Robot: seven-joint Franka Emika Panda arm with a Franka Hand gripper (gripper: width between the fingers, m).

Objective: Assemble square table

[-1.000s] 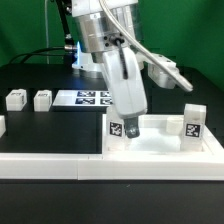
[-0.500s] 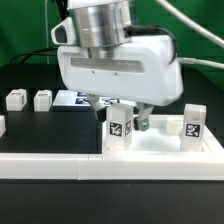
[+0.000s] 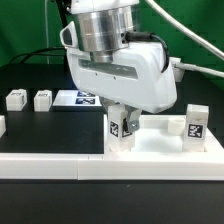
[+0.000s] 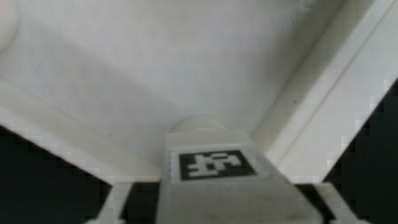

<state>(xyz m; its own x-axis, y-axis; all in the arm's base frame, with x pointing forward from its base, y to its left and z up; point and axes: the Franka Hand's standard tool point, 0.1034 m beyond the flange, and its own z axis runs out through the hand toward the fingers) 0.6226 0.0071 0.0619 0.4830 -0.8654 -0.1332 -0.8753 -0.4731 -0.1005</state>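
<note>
At the square top's (image 3: 160, 150) near corner, gripper (image 3: 123, 124) down over a leg (image 3: 115, 134)!
Leg stands upright, centred between the jaws; pinched or merely straddled, can't tell.

- A green backdrop (image 3: 22, 25) stands behind the bench. In the exterior view it shows at ten o'clock and again at two o'clock.
- The table (image 3: 45, 130) is matt black and spreads from nine o'clock in toward the centre.
- Dark cables (image 3: 30, 53) trail along its far edge at ten o'clock.
- The light is bright and even across the black top.
</note>
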